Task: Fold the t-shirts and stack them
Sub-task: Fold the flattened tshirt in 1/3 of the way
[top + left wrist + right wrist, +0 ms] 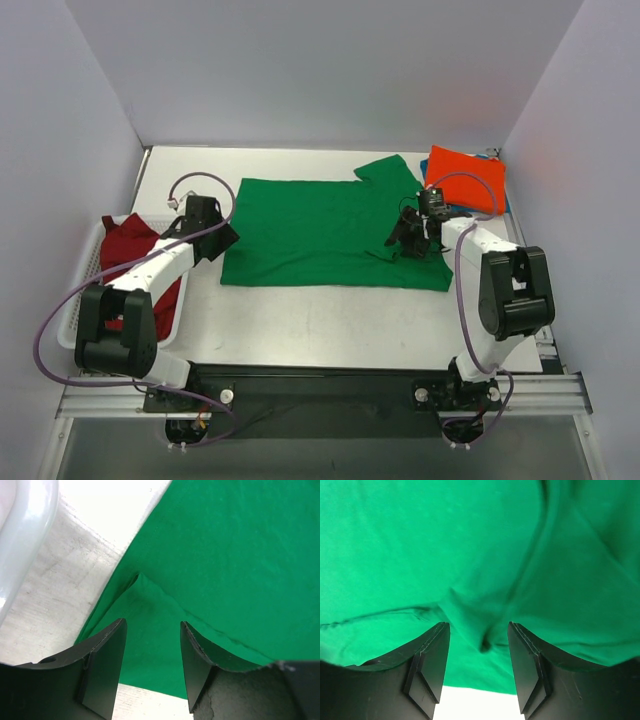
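The bright green t-shirt (320, 230) lies spread on the white table, one sleeve up at the far right. My left gripper (222, 242) is open at the shirt's left edge; in the left wrist view (152, 665) its fingers straddle a folded corner of green cloth (145, 605). My right gripper (408, 240) is open over the shirt's right part; in the right wrist view (477, 665) a small pucker of green cloth (485, 642) lies between the fingers. A folded orange-red t-shirt (465, 177) lies on a blue one (503, 205) at the far right. A dark red t-shirt (130, 250) lies in the basket.
The white slatted basket (75, 320) stands at the table's left edge; its rim shows in the left wrist view (25, 535). Grey walls close in the left, back and right. Purple cables loop from both arms.
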`<state>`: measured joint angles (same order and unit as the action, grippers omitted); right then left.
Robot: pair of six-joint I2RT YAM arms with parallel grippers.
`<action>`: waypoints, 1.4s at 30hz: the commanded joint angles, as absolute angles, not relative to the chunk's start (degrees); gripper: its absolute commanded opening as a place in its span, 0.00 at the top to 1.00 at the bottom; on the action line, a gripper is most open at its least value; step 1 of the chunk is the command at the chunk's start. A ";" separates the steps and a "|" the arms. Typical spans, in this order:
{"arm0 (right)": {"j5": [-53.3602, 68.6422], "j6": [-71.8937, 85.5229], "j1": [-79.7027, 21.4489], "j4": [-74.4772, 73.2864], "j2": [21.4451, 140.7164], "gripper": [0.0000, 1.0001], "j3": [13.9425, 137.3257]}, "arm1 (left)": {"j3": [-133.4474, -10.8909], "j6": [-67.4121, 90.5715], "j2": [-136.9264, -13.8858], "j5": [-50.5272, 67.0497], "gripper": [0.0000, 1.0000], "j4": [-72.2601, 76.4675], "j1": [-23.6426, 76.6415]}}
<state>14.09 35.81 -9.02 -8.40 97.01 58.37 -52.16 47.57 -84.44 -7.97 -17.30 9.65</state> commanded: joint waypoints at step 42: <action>10.72 28.65 -17.84 -22.06 112.33 0.49 91.40 | -49.83 46.32 -79.72 -5.54 0.44 -14.33 10.28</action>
<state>11.35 30.33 -18.04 -18.92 113.93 88.14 -50.00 47.07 -82.17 -5.50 -16.38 9.93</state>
